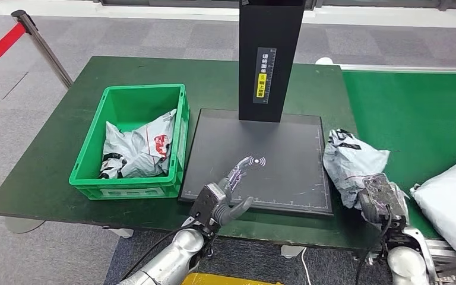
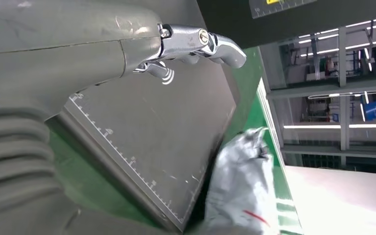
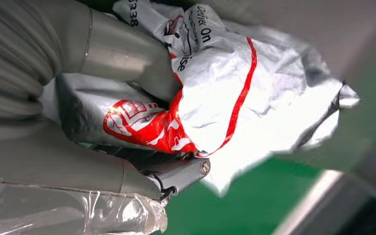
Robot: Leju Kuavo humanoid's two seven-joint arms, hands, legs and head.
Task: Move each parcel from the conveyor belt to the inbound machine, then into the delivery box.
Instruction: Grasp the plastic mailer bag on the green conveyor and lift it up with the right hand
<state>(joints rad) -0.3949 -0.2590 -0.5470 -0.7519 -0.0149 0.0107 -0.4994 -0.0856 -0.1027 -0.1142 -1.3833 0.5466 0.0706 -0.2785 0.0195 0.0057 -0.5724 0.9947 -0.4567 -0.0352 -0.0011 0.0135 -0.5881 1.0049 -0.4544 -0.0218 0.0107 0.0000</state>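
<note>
A crumpled grey-white parcel (image 1: pixel 349 163) with red print is held up over the table's right edge, between the black inbound machine plate (image 1: pixel 285 148) and the green conveyor belt (image 1: pixel 415 119). My right hand (image 1: pixel 381 196) grips its near end; close up, thumb and fingers clamp the parcel (image 3: pixel 215 93). My left hand (image 1: pixel 228 193) hovers open over the plate's near edge, fingers spread and holding nothing. In the left wrist view its fingers (image 2: pixel 200 44) reach over the plate (image 2: pixel 156 142), with the parcel (image 2: pixel 242 191) beyond. The green delivery box (image 1: pixel 133 178) holds a parcel (image 1: pixel 145 148).
A black scanner column (image 1: pixel 270 59) rises from the plate's far side. Another white parcel (image 1: pixel 451 199) lies on the belt at the far right. A stanchion with a red strap (image 1: pixel 27 38) stands at the back left. The table's near edge is close to my arms.
</note>
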